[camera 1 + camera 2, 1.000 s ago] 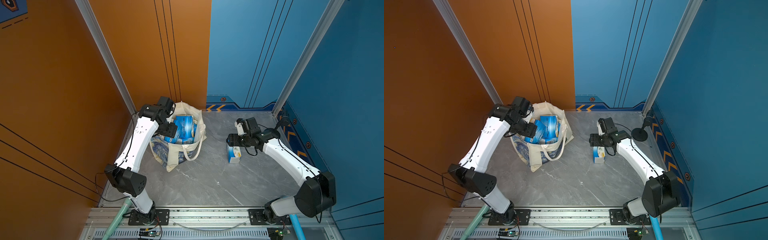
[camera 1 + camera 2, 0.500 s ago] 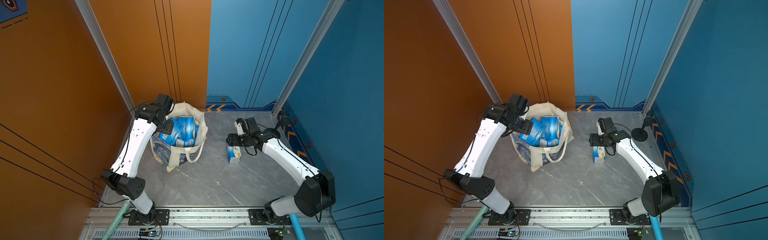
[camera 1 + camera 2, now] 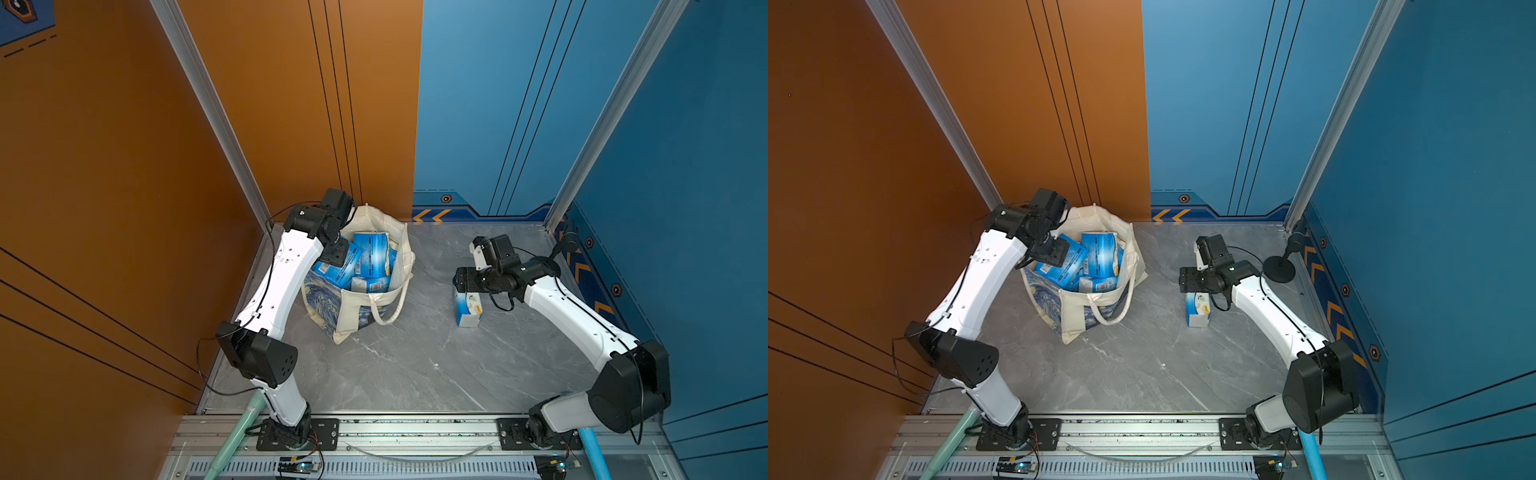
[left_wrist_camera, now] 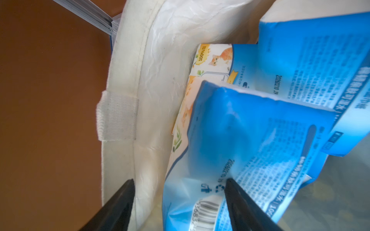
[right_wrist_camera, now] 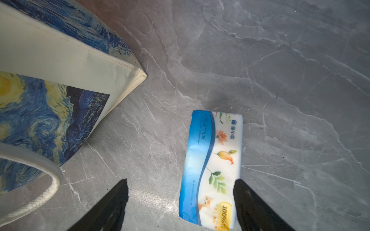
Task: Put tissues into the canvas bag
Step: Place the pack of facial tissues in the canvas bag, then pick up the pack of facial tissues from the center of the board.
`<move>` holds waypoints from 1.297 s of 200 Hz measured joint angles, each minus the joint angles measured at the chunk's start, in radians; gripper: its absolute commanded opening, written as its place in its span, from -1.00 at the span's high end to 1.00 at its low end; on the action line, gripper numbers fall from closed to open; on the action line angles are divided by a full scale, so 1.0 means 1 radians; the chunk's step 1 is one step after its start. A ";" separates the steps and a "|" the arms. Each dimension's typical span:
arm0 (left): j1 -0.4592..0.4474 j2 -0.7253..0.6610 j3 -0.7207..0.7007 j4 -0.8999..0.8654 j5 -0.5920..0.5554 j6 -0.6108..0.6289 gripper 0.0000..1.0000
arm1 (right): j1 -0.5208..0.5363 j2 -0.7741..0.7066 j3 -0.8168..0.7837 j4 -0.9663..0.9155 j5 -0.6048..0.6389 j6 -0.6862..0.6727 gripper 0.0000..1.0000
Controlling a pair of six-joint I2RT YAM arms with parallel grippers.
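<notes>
Left hand (image 4: 179,180) is held open at the canvas bag (image 4: 128,76) rim, with 1 jaw by the cream lining and the other over a blue tissue pack (image 4: 250,140); nothing is gripped. Several tissues (image 3: 370,253) are seen inside the bag. Right hand (image 5: 183,181) is held open above 1 loose pack (image 5: 212,164) on the grey worktop (image 5: 280,80), near the bag but not touching it.
</notes>
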 measured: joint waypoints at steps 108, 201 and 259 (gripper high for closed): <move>0.015 -0.225 -0.108 0.182 0.132 -0.004 -0.58 | 0.006 0.120 0.006 -0.024 0.165 -0.019 -0.87; 0.034 -0.256 -0.185 0.244 0.235 -0.008 -0.57 | 0.014 0.199 0.006 -0.025 0.168 -0.019 -0.88; 0.040 -0.257 -0.190 0.268 0.254 -0.008 -0.52 | 0.014 0.224 0.024 -0.025 0.167 -0.019 -0.85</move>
